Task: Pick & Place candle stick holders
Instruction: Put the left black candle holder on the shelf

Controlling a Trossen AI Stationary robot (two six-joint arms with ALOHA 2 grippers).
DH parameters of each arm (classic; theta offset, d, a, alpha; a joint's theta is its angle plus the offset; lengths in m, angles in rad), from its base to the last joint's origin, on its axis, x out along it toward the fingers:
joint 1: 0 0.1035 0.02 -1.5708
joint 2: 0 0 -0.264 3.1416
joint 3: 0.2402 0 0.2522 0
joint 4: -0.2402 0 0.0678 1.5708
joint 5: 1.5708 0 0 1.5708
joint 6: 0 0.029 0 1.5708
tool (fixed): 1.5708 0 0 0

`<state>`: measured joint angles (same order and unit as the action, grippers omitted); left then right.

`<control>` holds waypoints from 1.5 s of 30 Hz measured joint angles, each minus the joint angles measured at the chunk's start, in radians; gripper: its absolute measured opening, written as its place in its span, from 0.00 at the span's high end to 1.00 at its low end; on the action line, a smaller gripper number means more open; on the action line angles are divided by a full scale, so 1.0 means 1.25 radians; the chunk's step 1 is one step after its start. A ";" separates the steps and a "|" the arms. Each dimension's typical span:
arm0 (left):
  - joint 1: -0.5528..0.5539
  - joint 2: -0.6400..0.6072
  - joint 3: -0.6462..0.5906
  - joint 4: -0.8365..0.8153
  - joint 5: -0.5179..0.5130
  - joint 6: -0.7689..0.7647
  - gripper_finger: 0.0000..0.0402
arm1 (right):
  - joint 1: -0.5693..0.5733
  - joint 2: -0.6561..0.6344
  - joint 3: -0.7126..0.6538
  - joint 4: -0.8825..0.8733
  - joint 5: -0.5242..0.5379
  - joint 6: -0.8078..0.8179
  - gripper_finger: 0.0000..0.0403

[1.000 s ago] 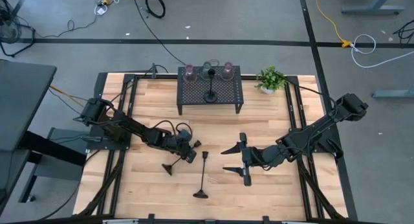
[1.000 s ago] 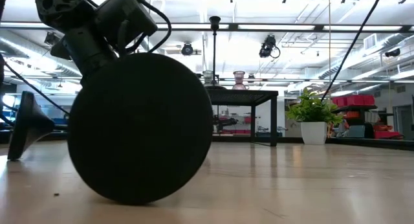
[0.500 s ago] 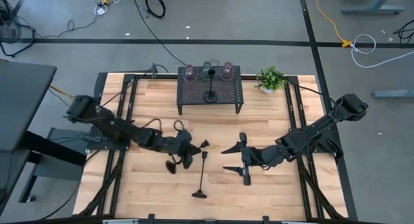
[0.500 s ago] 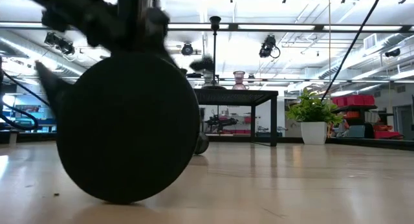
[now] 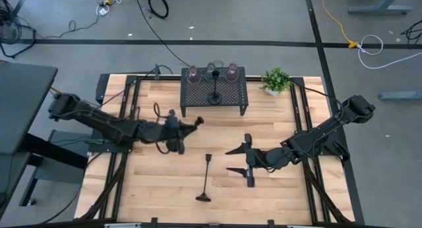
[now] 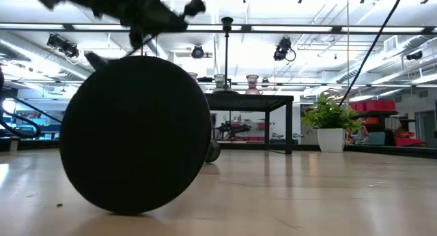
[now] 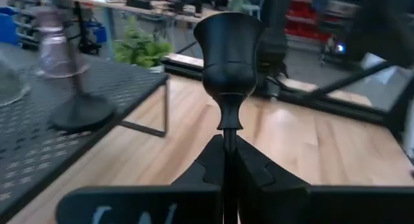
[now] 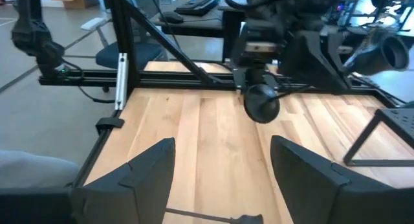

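1. A black candlestick holder [image 7: 228, 56] is clamped in the left gripper [image 5: 177, 132], whose fingers are pinched shut on the slim stem just below the small top cup. The stem is carried roughly level, with the cup end pointing out ahead of the gripper toward the black mesh rack [image 5: 198, 96].

2. The coming move is judged to turn on that heading. The rack lies just ahead of the held cup, toward the far side of the table [image 5: 277, 188], and in the left wrist view the mesh top is seen close beside the cup [image 7: 39, 120]. Since the stem lies near horizontal, it would have to be tipped upright before its round base could be set on the mesh.

3. The rack is already occupied: one black holder [image 5: 215, 89] stands upright on it, and tinted-glass holders [image 5: 192, 73] stand along its far edge. Any free spot must be found among them.

4. A third black holder [image 5: 206, 178] lies flat on the bare wood, its long axis running from near to far, round base at the near end. It is placed between the two arms and nearer the right gripper [image 5: 239, 161].

5. The right gripper is held well above the table with its fingers partly open and nothing between them, pointing toward the middle of the table.

6. A small potted plant [image 5: 275, 80] stands just beside the rack's right end, clear of the left arm's likely path.
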<state>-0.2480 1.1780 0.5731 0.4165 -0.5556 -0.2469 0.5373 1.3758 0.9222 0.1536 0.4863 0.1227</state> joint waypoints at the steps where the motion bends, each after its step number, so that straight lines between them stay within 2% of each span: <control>1: 0.020 -0.013 -0.028 0.032 0.026 -0.002 0.98 | 0.000 0.000 0.000 0.000 0.003 0.000 0.38; 6: 0.103 -0.082 -0.175 0.301 0.159 0.050 0.98 | 0.000 0.000 0.000 -0.002 0.003 0.000 0.38; 11: 0.185 -0.111 -0.293 0.592 0.207 0.148 0.98 | 0.000 0.000 -0.001 -0.002 0.003 0.000 0.38; 15: 0.272 -0.111 -0.334 0.754 0.261 0.161 0.98 | -0.008 0.000 -0.001 0.000 0.003 0.000 0.38; 20: 0.371 -0.108 -0.318 0.771 0.353 0.145 0.98 | -0.022 0.000 -0.001 0.001 0.003 0.000 0.38; 29: 0.490 -0.005 -0.263 0.790 0.450 0.110 0.98 | -0.027 0.000 -0.001 0.001 0.003 0.004 0.38; 37: 0.555 0.124 -0.190 0.887 0.533 0.078 0.98 | -0.027 0.000 -0.001 -0.003 0.003 0.006 0.38; 45: 0.600 0.247 -0.089 0.897 0.593 0.059 0.98 | -0.027 0.000 -0.001 -0.005 -0.004 0.006 0.38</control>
<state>0.5018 1.4862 0.4613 1.5380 0.1857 -0.1730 0.5034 1.3754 0.9211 0.1471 0.4811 0.1303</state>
